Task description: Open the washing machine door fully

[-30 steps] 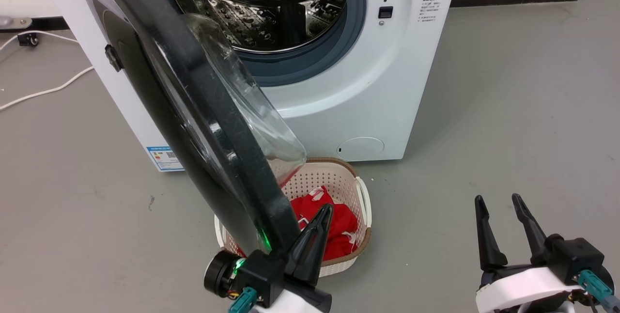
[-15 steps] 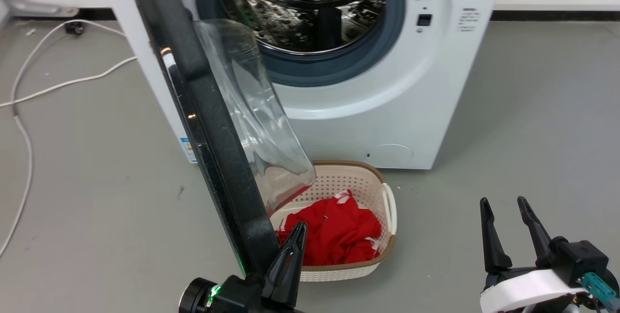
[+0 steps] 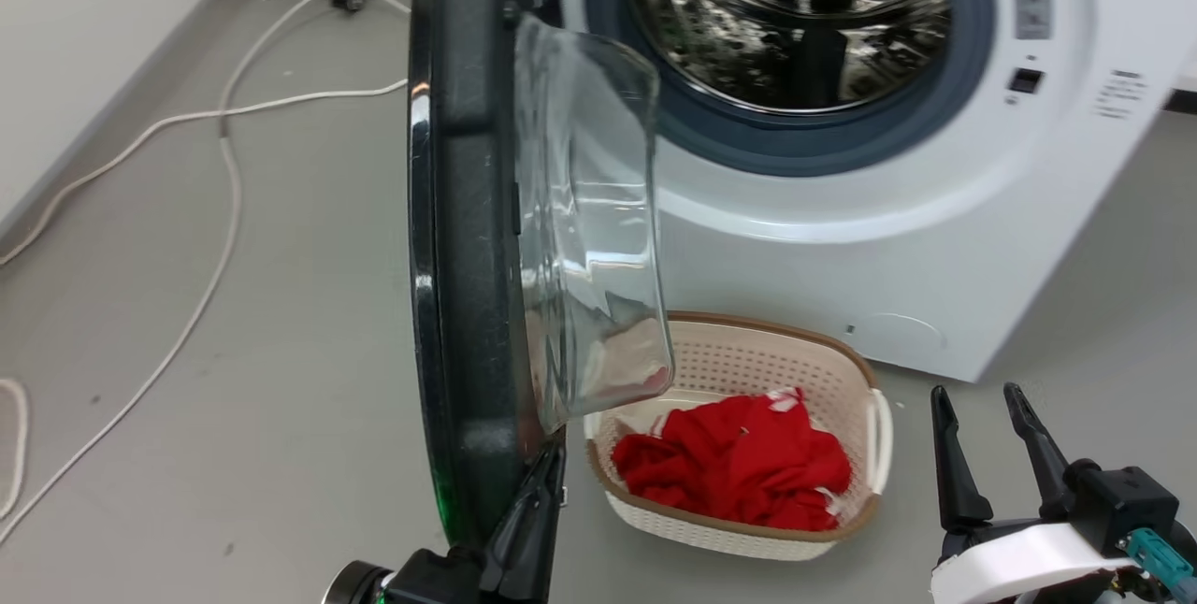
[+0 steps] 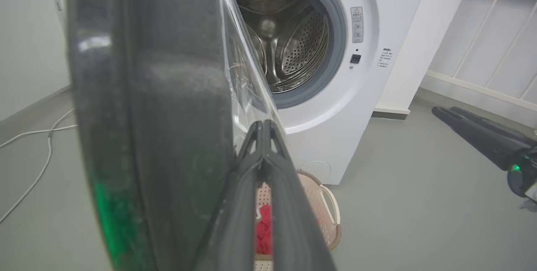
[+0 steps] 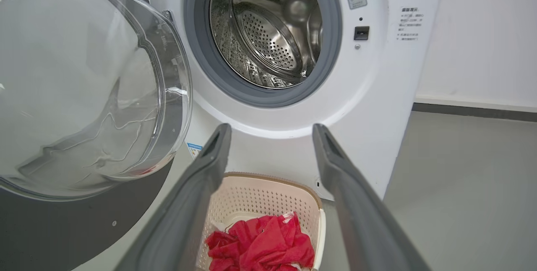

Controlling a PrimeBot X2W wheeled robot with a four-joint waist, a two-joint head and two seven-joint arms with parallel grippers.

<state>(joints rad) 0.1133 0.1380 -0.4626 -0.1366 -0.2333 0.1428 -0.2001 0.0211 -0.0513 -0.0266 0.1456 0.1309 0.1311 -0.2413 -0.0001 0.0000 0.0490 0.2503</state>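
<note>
Facing the washing machine door (image 3: 463,211) swung out from the washing machine (image 3: 935,249), hinged at the machine's left and standing roughly square to the machine's front. Seeing it edge-on in the head view, long axis upright, clear glass bowl (image 3: 589,230) bulging toward the side of the machine's open drum (image 3: 748,24). Judging it not yet laid fully back, so reckoning the task partway done.

Resting the left gripper (image 4: 263,130) along the door's inner face, just beside the rim farthest from the machine, seemingly touching it. Pressing its fingers (image 4: 247,187) together at the tips, clamping nothing, serving as a pusher rather than a grip.

Hanging the right gripper (image 3: 977,398) well apart from the door, out in front of the machine's right side, fingers spread wide and empty.

Turning on this: finding the door to the left of the left fingers, away from the machine's opening, so calling for a sideways push that way, round the hinge. Favouring the left arm as much the nearer. Risking a slip of the tips off the glossy rim as the angle widens. Noting a cream basket (image 3: 729,529) of red cloth (image 3: 739,464) on the floor before the machine.
</note>
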